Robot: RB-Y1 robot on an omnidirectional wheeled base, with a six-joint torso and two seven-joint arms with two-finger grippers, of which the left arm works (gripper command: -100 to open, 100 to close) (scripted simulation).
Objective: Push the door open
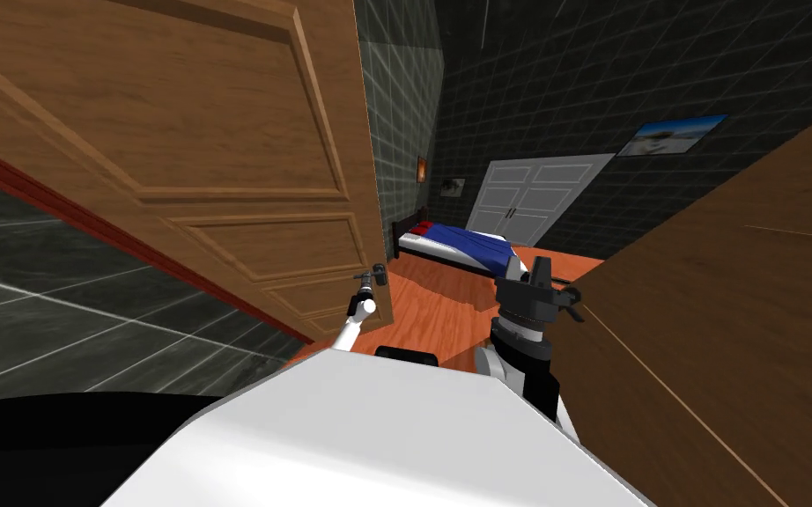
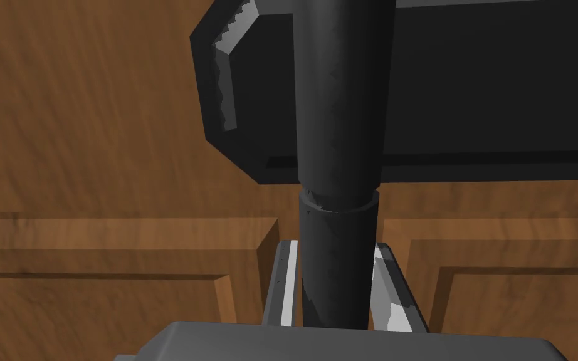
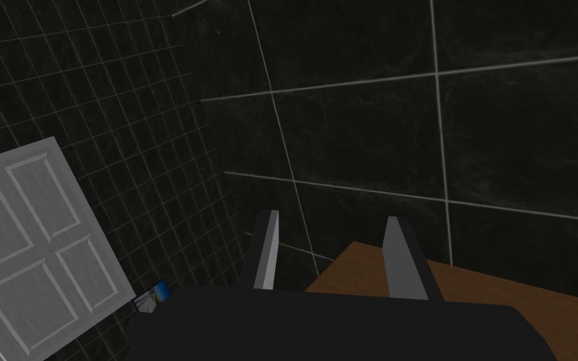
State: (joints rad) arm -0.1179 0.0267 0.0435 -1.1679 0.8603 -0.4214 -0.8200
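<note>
The brown panelled door stands ajar on my left, its free edge toward a bedroom with a blue-covered bed. The right tool is raised in the doorway, its fingers spread apart. The left tool pinches the dark lever handle at the door's free edge, a finger pressed to each side.

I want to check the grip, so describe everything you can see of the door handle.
The door handle is a dark grey, round bar in two sections with a seam between them, projecting from a dark angular plate on the brown wooden door. It sits near the door's free edge. The left gripper is shut on it, its light grey fingers pressing opposite sides of the bar.
</note>
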